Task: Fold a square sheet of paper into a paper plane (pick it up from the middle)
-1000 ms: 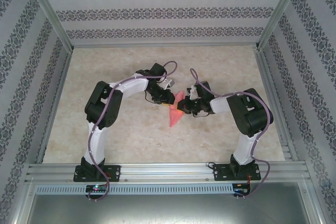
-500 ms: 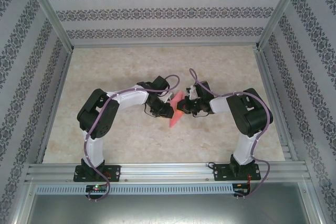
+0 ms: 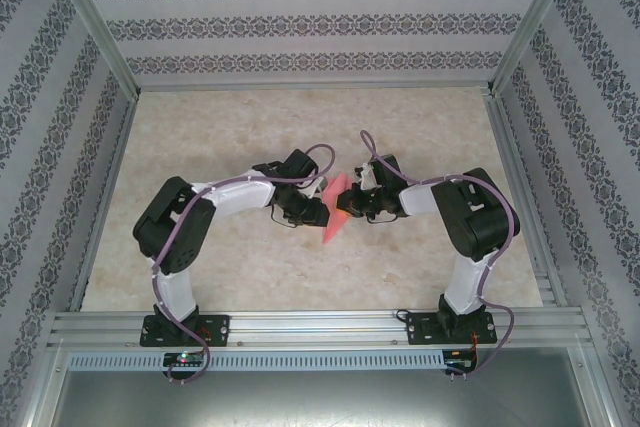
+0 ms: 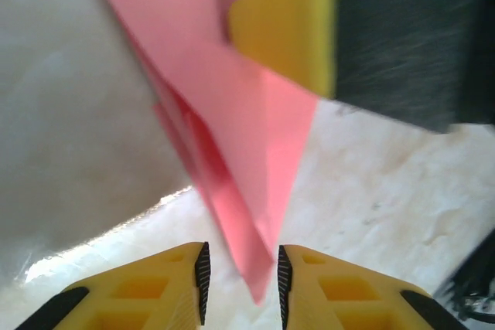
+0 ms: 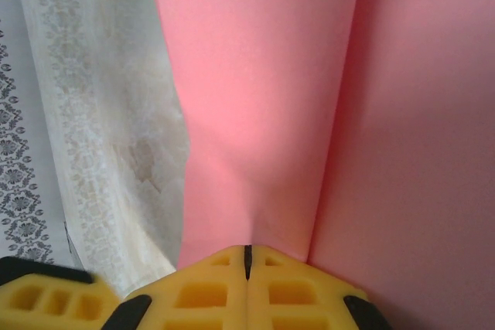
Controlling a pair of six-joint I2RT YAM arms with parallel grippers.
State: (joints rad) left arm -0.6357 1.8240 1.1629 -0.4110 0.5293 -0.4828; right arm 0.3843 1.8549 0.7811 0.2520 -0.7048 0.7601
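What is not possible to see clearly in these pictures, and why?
- Top view: the pink paper is too small to read its folds; the right gripper covers part.
- Right wrist view: the frame cuts off the paper's outline.
- Left wrist view: its top is cut off; the black part above is blurred.

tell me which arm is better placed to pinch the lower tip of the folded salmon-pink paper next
Left, most likely. The left gripper is open, with the pointed tip of the folded salmon-pink paper between its fingers. The right gripper is shut on that paper, holding it in place.
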